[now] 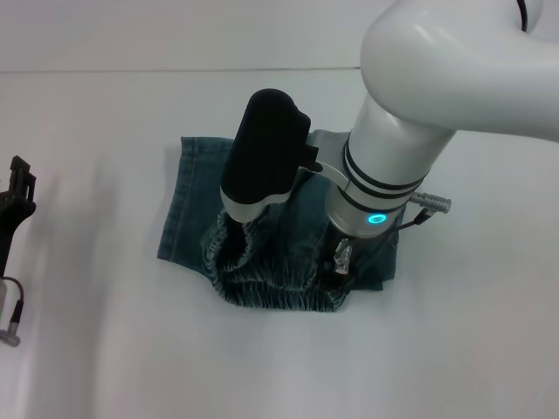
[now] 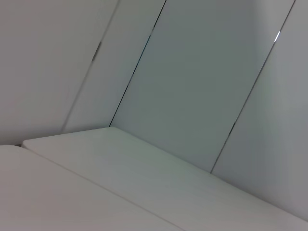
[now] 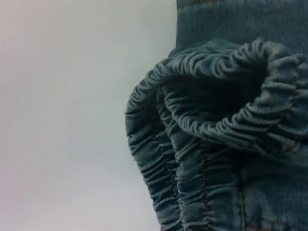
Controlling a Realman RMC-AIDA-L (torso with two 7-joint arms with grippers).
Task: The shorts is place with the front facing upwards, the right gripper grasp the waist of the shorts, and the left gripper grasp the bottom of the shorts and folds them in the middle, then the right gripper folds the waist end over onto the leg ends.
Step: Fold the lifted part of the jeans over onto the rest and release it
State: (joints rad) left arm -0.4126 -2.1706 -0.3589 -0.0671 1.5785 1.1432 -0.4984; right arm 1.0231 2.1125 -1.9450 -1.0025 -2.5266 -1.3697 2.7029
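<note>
Two layers of the waist (image 3: 202,144) bunching under the right gripper (image 1: 336,262), finger state impossible to tell; possibly risking dragging the shorts (image 1: 196,205) askew.

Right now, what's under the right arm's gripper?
The blue-green denim shorts on the white table, gathered elastic waist bunched up beneath it. The right gripper itself is mostly hidden by its silver-white arm.

Bare table (image 1: 454,349) rings the shorts (image 1: 192,205).
</note>
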